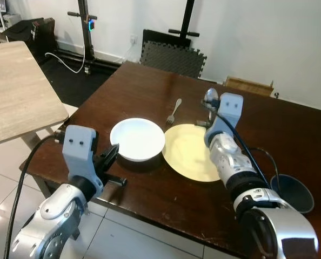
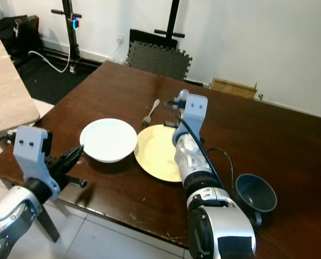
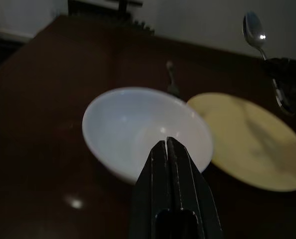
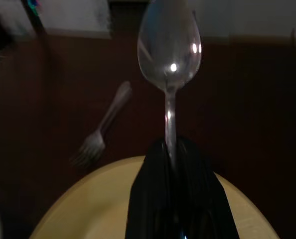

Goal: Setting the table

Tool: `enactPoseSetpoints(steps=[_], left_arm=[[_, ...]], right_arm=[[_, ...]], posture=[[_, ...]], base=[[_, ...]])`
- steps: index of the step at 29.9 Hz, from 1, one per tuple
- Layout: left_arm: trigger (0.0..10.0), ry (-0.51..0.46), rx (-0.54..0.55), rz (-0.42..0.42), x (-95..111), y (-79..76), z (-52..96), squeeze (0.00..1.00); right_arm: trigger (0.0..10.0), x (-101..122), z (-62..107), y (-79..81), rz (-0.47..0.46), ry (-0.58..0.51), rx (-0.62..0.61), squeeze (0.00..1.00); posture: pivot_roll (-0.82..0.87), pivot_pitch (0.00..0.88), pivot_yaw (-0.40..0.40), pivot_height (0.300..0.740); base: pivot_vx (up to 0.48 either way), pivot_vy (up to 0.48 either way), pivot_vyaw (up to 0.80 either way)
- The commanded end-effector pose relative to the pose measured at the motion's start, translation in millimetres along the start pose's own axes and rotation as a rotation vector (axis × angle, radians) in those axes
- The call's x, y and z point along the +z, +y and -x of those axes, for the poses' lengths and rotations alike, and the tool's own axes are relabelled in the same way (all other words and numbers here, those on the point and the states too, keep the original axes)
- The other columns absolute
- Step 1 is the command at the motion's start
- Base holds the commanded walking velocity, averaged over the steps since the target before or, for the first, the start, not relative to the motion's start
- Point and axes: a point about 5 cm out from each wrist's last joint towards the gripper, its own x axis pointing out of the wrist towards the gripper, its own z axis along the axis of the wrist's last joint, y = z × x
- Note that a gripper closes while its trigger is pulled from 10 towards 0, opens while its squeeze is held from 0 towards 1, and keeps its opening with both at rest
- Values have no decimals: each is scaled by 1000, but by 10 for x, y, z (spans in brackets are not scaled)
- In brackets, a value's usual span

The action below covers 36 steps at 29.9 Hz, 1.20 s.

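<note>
While your right gripper (image 4: 170,149) is hanging over the far rim of the yellow plate (image 1: 190,154), it is pinching the spoon (image 4: 169,59) by its thin handle, bowl end pointing up and away, so the shiny oval head is standing clear of the table (image 1: 149,86) and ready to be laid down beside the plate, I'd judge. You're carrying it high, probably to clear the plate's edge before setting it on the bare wood.

Your left gripper (image 3: 169,164) is hovering just short of the white bowl (image 1: 137,138), fingers pressed together and gripping nothing, moving near the table's front edge, out of the right arm's way.

The bowl is sitting just beside the plate, rims nearly touching; it's smooth, glossy and rounded, while the plate is flat and matte-looking. The fork (image 1: 173,111) is lying on the wood just beyond the plate, tines toward it, metal like the spoon. A dark blue cup (image 2: 255,192) is sitting near the table's right front, well apart from the plate.

The tabletop is dark, polished wood, throwing back small glints, so expect the metal to slide a little on it
</note>
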Motion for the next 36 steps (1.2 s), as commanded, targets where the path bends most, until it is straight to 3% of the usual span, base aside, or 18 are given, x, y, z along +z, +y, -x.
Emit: enactPoseSetpoints(steps=[1,6,9,12,15,25,36], left_arm=[[10000,3,-38,9,-23,-61,-23,0],[10000,-8,-70,20,-7,-122,-52,0],[10000,-3,-111,37,-75,-279,-99,0],[10000,-1,-116,60,-128,-355,-129,0],[10000,7,-133,43,-148,-381,-146,0],[10000,-14,-76,46,-129,-242,-306,0],[10000,-11,-40,32,-170,-219,-287,0]], right_arm=[[10000,-112,121,-53,11,34,-12,0],[10000,-142,339,-172,31,6,-6,0],[10000,-272,676,-485,88,12,-47,0],[10000,-236,845,-747,120,-38,-191,0],[10000,-129,914,-832,136,-105,-254,0],[10000,-55,889,-725,117,-112,-243,0],[10000,-118,884,-681,79,-75,-228,0]], posture=[[99,232,-59,740],[82,218,-49,740],[74,210,-45,740],[65,190,-33,740],[57,171,-16,740],[36,137,4,740],[47,148,-8,740]], base=[[0,0,0],[0,0,0],[0,0,0],[0,0,0],[0,0,0],[0,0,0],[0,0,0]])
